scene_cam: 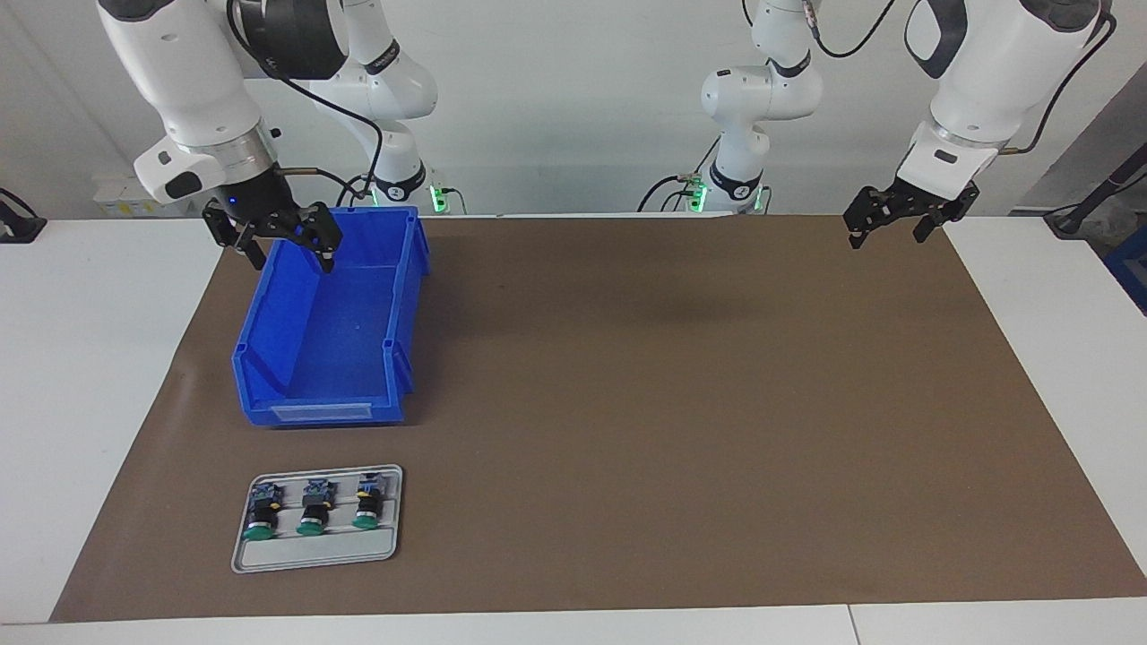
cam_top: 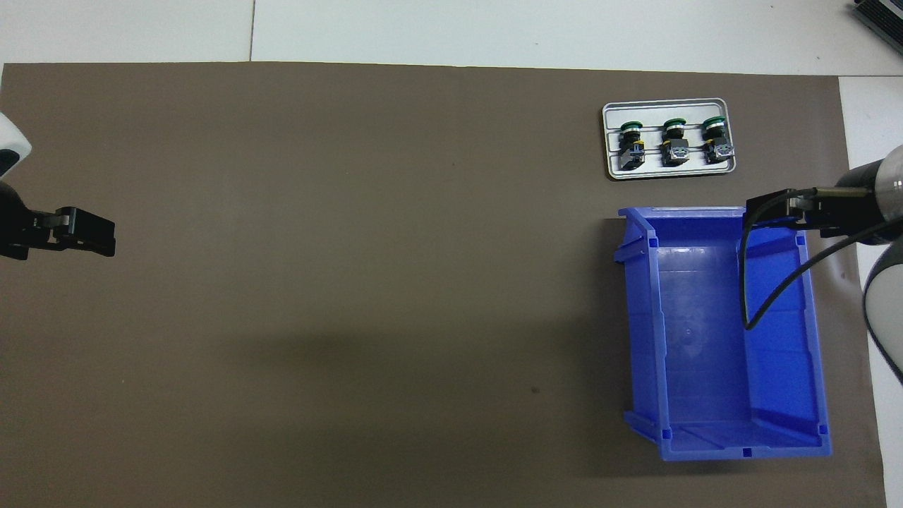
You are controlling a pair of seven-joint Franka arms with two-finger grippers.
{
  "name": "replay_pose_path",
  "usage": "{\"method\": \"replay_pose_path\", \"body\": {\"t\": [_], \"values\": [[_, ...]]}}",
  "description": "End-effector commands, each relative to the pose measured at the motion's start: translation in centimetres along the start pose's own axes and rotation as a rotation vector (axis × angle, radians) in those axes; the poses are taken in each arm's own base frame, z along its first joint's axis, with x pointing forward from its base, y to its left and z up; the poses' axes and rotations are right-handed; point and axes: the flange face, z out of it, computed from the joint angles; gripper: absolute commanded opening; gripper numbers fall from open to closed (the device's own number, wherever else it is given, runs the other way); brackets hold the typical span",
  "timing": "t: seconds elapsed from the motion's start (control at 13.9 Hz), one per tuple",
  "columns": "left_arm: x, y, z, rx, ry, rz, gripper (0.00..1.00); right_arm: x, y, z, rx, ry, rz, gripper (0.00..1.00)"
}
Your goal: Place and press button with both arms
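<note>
Three green-capped buttons lie side by side on a grey tray toward the right arm's end of the table. The tray lies farther from the robots than the blue bin. My right gripper hangs open and empty over the bin's end nearest the tray. My left gripper hangs open and empty over the brown mat's edge at the left arm's end, where that arm waits. Neither gripper touches a button.
An empty blue bin stands on the brown mat between the tray and the right arm's base. White tabletop borders the mat on all sides but the robots'.
</note>
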Motion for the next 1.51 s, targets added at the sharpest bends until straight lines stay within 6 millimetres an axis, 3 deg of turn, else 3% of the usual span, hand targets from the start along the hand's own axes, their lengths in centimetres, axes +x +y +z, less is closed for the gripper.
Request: {"method": "replay_pose_path", "body": {"t": [0.0, 0.14, 0.36, 0.72, 0.93, 1.44], "values": [[-0.9, -0.3, 0.0, -0.009, 0.006, -0.008, 1.00, -0.1, 0.2, -0.2, 0.019, 0.019, -0.011, 0.95], [-0.9, -0.3, 0.0, -0.009, 0.006, -0.015, 1.00, 1.1, 0.5, 0.4, 0.010, 0.020, -0.008, 0.92], [-1.0, 0.1, -0.1, -0.009, 0.005, -0.001, 1.00, 5.0, 0.7, 1.6, 0.007, 0.026, -0.001, 0.92], [-0.6, 1.0, 0.1, -0.022, 0.042, 0.018, 1.00, 11.6, 0.3, 8.2, 0.010, 0.042, 0.002, 0.92], [-0.4, 1.0, 0.2, -0.105, 0.051, 0.053, 1.00, 15.5, 0.2, 10.9, 0.006, 0.074, -0.001, 0.92], [-0.6, 1.3, 0.2, -0.103, 0.039, 0.063, 1.00, 19.2, 1.3, 20.9, -0.042, 0.131, -0.030, 0.89]]}}
